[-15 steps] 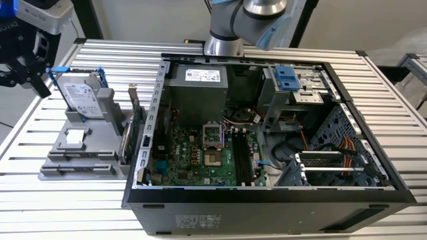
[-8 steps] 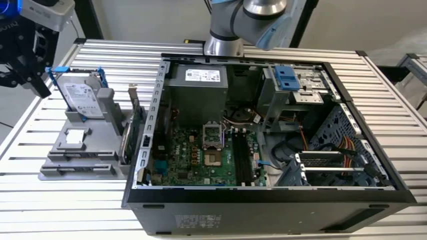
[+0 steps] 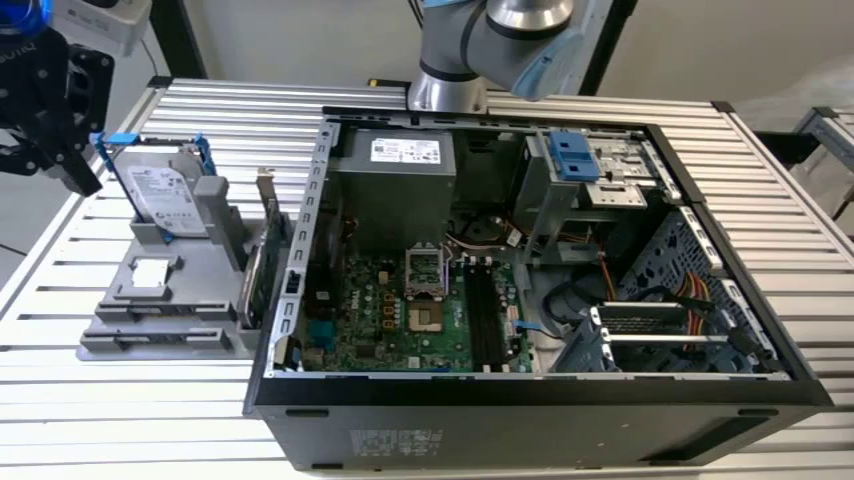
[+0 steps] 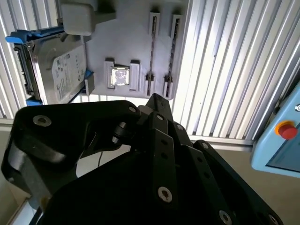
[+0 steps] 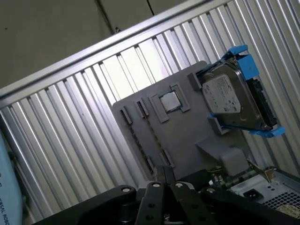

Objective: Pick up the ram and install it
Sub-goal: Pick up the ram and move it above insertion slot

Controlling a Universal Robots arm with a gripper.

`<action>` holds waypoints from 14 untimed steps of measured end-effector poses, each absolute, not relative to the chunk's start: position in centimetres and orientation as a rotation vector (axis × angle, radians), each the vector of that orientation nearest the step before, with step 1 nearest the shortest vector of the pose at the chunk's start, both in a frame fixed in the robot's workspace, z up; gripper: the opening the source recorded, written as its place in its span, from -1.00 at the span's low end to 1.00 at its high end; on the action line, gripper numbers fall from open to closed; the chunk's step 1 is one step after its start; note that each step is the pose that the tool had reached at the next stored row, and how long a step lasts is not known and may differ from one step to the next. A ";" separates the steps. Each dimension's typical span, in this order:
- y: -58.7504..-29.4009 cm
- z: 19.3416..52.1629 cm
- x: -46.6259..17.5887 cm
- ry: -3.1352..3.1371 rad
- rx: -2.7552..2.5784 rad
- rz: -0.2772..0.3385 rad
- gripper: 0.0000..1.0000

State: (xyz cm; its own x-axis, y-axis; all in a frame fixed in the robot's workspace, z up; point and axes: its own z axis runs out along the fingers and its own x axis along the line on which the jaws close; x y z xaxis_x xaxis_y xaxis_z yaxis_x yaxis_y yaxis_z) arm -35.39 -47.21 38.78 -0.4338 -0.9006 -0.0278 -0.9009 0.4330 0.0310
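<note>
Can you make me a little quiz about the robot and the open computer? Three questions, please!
1. True or false: the case has its side open, so the green board inside shows.
2. What colour is the frame around the hard drive? A red, B blue, C yellow.
3. Fill in: in the exterior view, the end effector is at that view's ____, near the hard drive and not over the case.

Key: 1 true; 2 B; 3 left.
</note>
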 end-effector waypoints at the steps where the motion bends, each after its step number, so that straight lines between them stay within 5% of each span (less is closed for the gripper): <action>1: -47.2 38.8 -35.4 2.649 -1.675 0.064 -1.00; 14: -47.2 38.8 -35.4 2.599 -1.750 0.063 -1.00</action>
